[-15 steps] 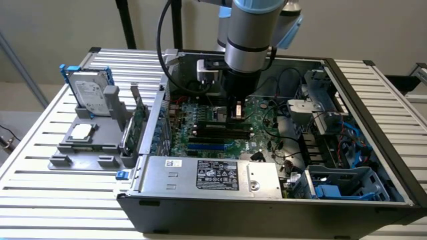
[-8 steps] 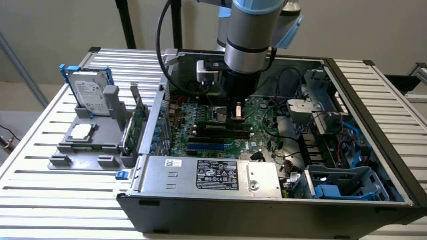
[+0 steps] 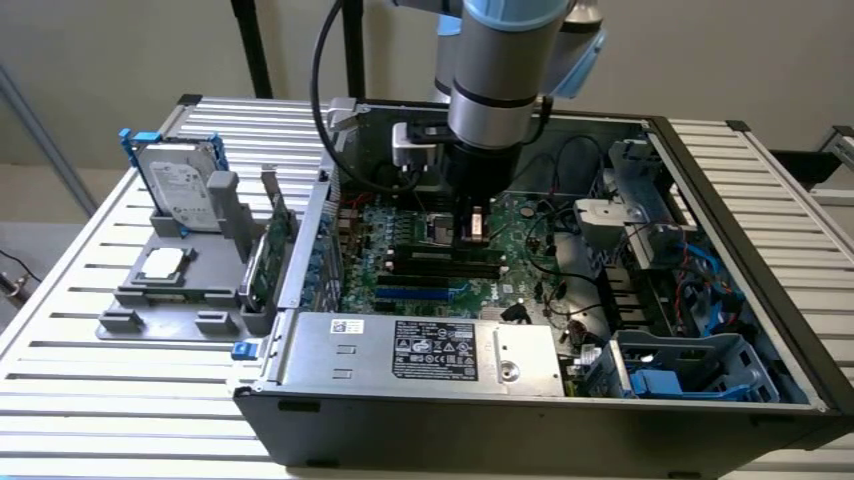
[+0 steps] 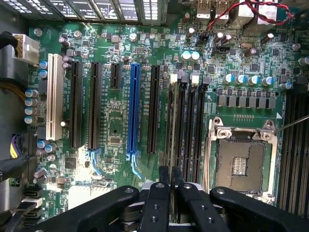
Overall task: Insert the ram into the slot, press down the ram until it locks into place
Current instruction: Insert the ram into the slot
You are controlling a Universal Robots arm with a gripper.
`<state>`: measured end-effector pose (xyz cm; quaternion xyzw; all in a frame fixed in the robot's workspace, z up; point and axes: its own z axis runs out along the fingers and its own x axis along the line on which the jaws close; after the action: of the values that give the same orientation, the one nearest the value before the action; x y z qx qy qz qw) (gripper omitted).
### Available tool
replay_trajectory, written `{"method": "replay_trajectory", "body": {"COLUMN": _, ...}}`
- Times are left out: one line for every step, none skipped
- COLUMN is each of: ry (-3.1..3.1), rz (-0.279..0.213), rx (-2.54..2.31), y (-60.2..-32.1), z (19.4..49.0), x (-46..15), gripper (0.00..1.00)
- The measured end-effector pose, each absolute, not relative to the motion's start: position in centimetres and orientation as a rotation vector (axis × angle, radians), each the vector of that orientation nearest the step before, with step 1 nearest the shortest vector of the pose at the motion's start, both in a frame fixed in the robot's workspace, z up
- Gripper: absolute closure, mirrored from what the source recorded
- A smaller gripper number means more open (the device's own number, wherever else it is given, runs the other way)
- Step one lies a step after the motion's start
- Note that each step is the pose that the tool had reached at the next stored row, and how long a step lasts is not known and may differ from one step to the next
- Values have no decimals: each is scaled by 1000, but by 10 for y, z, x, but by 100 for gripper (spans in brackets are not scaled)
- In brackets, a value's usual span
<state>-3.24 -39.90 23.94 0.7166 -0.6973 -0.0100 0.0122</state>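
My gripper [image 3: 470, 228] reaches down into the open computer case [image 3: 747, 300], over the motherboard [image 3: 400, 240]. In the wrist view the two black fingers [image 4: 157, 203] stand close together, shut on a thin part seen edge-on that appears to be the ram [image 4: 172, 135]. It runs along the outermost of the parallel black memory slots [image 4: 190, 130], on the side toward the blue slot [image 4: 133, 111]. White latches [image 4: 174, 77] mark the slots' far ends. Whether the ram sits inside the slot or just above it cannot be told. The same black slots [image 3: 434, 262] lie right below the gripper in the exterior view.
The bare CPU socket [image 4: 240, 162] lies beside the memory slots. A silver power supply [image 3: 420, 350] fills the case's front, with a drive cage [image 3: 694, 370] and cables on the exterior view's right. Outside the case, a grey tray [image 3: 160, 285] holds a hard drive [image 3: 180, 185] and upright green cards [image 3: 274, 250].
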Motion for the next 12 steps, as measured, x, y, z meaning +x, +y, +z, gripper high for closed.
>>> {"method": "replay_trajectory", "body": {"ry": -2174, "rz": -30, "rx": 2235, "y": -399, "z": 239, "x": -33, "gripper": 87}}
{"method": "replay_trajectory", "body": {"ry": -2175, "rz": -29, "rx": 2235, "y": -399, "z": 239, "x": -33, "gripper": 87}}
{"method": "replay_trajectory", "body": {"ry": -2176, "rz": -28, "rx": 2236, "y": -399, "z": 239, "x": -34, "gripper": 87}}
{"method": "replay_trajectory", "body": {"ry": -2176, "rz": -27, "rx": 2236, "y": -399, "z": 239, "x": -34, "gripper": 87}}
{"method": "replay_trajectory", "body": {"ry": -2176, "rz": -27, "rx": 2237, "y": -399, "z": 238, "x": -34, "gripper": 87}}
{"method": "replay_trajectory", "body": {"ry": -2177, "rz": -26, "rx": 2238, "y": -399, "z": 238, "x": -34, "gripper": 87}}
{"method": "replay_trajectory", "body": {"ry": -2177, "rz": -25, "rx": 2239, "y": -399, "z": 237, "x": -34, "gripper": 87}}
{"method": "replay_trajectory", "body": {"ry": -2177, "rz": -24, "rx": 2239, "y": -399, "z": 237, "x": -34, "gripper": 87}}
{"method": "replay_trajectory", "body": {"ry": -2178, "rz": -23, "rx": 2239, "y": -399, "z": 236, "x": -34, "gripper": 87}}
{"method": "replay_trajectory", "body": {"ry": -2178, "rz": -23, "rx": 2240, "y": -399, "z": 236, "x": -34, "gripper": 87}}
{"method": "replay_trajectory", "body": {"ry": -2178, "rz": -22, "rx": 2240, "y": -399, "z": 236, "x": -34, "gripper": 87}}
{"method": "replay_trajectory", "body": {"ry": -2178, "rz": -22, "rx": 2240, "y": -399, "z": 236, "x": -34, "gripper": 87}}
